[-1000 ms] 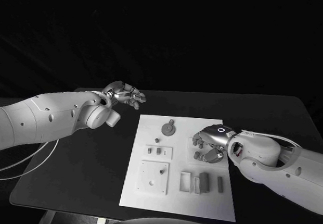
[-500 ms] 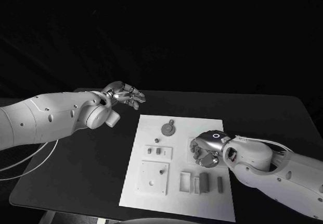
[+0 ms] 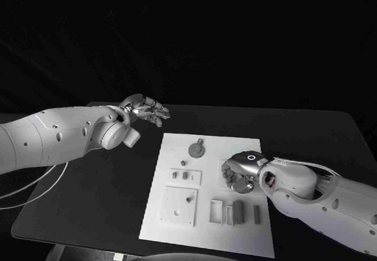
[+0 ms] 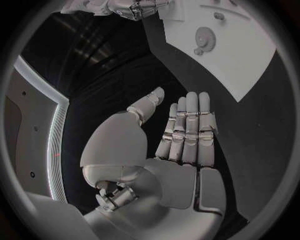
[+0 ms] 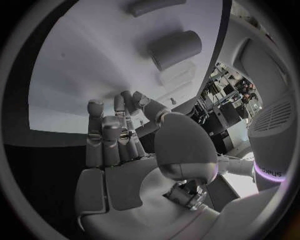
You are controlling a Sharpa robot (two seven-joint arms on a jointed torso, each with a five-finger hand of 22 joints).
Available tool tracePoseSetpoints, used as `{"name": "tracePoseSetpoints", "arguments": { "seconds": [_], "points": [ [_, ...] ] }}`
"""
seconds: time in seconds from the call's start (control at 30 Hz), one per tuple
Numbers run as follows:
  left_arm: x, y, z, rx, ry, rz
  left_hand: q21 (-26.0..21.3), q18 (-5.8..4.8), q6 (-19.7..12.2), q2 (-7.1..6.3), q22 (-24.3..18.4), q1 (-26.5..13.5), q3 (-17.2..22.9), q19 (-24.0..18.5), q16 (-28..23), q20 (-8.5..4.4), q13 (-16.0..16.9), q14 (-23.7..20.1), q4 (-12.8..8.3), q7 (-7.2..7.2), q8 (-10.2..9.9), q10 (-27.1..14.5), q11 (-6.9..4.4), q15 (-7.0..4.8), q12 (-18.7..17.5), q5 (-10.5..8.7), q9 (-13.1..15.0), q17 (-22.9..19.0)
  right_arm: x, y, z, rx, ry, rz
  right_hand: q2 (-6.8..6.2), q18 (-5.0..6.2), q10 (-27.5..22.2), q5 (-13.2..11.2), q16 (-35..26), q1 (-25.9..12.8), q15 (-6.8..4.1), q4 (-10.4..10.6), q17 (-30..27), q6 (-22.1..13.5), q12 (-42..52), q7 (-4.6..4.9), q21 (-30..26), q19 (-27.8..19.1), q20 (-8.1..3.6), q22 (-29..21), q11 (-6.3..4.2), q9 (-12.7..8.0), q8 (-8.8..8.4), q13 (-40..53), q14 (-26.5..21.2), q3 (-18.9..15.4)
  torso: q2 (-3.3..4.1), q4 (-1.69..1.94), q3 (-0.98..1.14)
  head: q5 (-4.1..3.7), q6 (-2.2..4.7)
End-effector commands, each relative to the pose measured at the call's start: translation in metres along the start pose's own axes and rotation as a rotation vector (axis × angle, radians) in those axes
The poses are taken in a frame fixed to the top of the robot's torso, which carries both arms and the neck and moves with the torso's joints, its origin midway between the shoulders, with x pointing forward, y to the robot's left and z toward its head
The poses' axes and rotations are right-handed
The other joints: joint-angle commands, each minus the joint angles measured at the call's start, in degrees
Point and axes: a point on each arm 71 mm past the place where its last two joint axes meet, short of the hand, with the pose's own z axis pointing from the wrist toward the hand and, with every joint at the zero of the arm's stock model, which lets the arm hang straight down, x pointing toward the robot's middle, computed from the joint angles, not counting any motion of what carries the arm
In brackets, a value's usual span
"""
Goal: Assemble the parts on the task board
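Observation:
The white task board (image 3: 207, 229) lies in the middle of the black table. On it are a round grey part (image 3: 197, 148), a small peg (image 3: 182, 163), a square plate (image 3: 180, 206) and upright grey blocks (image 3: 237, 209). My right hand (image 3: 240, 171) is low over the board's right middle. Its fingertips (image 5: 125, 97) are above the board (image 5: 94, 60) with the thumb close to them, and whether they pinch anything is hidden. A grey block (image 5: 175, 49) stands just to the near side of them. My left hand (image 3: 146, 110) hovers left of the board, fingers (image 4: 187, 125) straight and holding nothing.
The left wrist view takes in the board's far corner (image 4: 250, 60) with the round part (image 4: 204, 36) on it. Bare black table (image 3: 96, 184) surrounds the board on both sides. A pale cable (image 3: 26, 191) hangs below my left arm.
My right hand has shifted slightly left over the board and drawn its fingers in from a looser spread. The left hand has stayed put.

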Motion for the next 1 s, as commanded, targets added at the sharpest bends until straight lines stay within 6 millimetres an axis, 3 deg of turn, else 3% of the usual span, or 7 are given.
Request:
{"name": "tracePoseSetpoints", "arguments": {
  "seconds": [0.03, 0.33, 0.5, 0.63, 1.0],
  "points": [
    [0.0011, -0.0017, 0.0002, 0.008, 0.006, 0.0, -0.2, 0.6, -0.4, -0.12, 0.1, 0.2, 0.0, 0.4, -0.4, 0.08, -0.1, 0.4, 0.3, 0.06, 0.1, -0.3, 0.05, -0.02, -0.1, -0.01, -0.1, 0.1, 0.0004, 0.0027, 0.0004, -0.012, -0.006, -0.015, 0.72, 3.07, 0.7, 0.2, -0.3, 0.2, -0.68, -0.3, 0.0, 1.1, 0.4, -0.39, 0.1, 0.1, -0.28, 1.2, -0.16, 0.1, 0.4, 0.2, -0.2, 0.1, 0.0, -0.01, -0.01, 0.05, -0.08],
    [0.0005, -0.0014, 0.0, 0.007, 0.005, 0.0, -0.2, 0.61, -0.4, -0.08, 0.1, 0.2, 0.0, 0.4, -0.4, 0.07, -0.1, 0.5, 0.3, 0.06, 0.1, -0.3, 0.05, -0.03, -0.1, -0.01, -0.1, 0.2, -0.0013, 0.004, 0.0004, -0.014, -0.027, -0.019, 0.96, 3.07, 1.3, 0.2, -0.3, 0.2, -0.98, -0.2, 0.0, 1.6, 0.8, -0.55, 0.2, 0.1, -0.28, 1.2, -0.46, 0.1, 0.49, 0.5, -0.1, 0.0, -0.01, -0.03, 0.03, 0.15, -0.18],
    [0.0004, -0.0014, -0.0001, 0.007, 0.004, 0.001, -0.2, 0.61, -0.4, -0.08, 0.1, 0.2, 0.0, 0.4, -0.4, 0.07, -0.1, 0.5, 0.3, 0.06, 0.1, -0.3, 0.05, -0.03, -0.1, -0.01, -0.1, 0.2, -0.002, 0.0043, 0.0002, -0.014, -0.037, -0.023, 2.5, 3.07, 1.9, 0.3, -0.4, 0.2, -1.3, -0.2, 0.0, 2.4, 1.1, -0.81, 0.2, 0.1, -0.29, 1.1, -0.79, 0.2, 0.71, 0.9, -0.1, 0.3, 0.0, -0.04, 0.02, 0.16, -0.22],
    [0.0001, -0.0012, -0.0002, 0.007, 0.003, 0.001, -0.2, 0.62, -0.4, -0.06, 0.1, 0.2, 0.0, 0.4, -0.4, 0.06, -0.1, 0.5, 0.3, 0.06, 0.1, -0.3, 0.04, -0.03, -0.1, -0.01, -0.1, 0.2, -0.0028, 0.004, -0.0003, -0.01, -0.053, -0.029, 1.28, 3.07, 2.5, 0.4, -0.5, 0.8, -1.61, 1.3, 0.0, 3.2, 1.4, -1.01, 0.1, 0.7, -0.21, 1.0, -1.05, 0.1, 0.66, 1.4, 0.2, 5.5, 0.0, -0.04, 0.02, 0.16, -0.22],
    [-0.0015, -0.0007, -0.0002, 0.006, -0.001, 0.002, -0.2, 0.62, -0.4, -0.06, 0.1, 0.3, 0.1, 0.5, -0.5, 0.05, -0.1, 0.5, 0.3, 0.05, 0.2, -0.3, 0.04, -0.04, -0.1, -0.01, -0.1, 0.3, -0.0038, 0.002, -0.0045, -0.002, -0.082, -0.005, 1.23, 3.07, 3.4, 0.3, -0.6, 0.3, -2.02, 0.7, 0.1, 4.2, 1.9, -1.44, 0.4, 1.4, -0.56, 1.1, -1.51, 0.4, 0.98, 2.1, 0.8, 7.1, -0.01, -0.02, 0.02, 0.23, -0.35]
  ]
}}
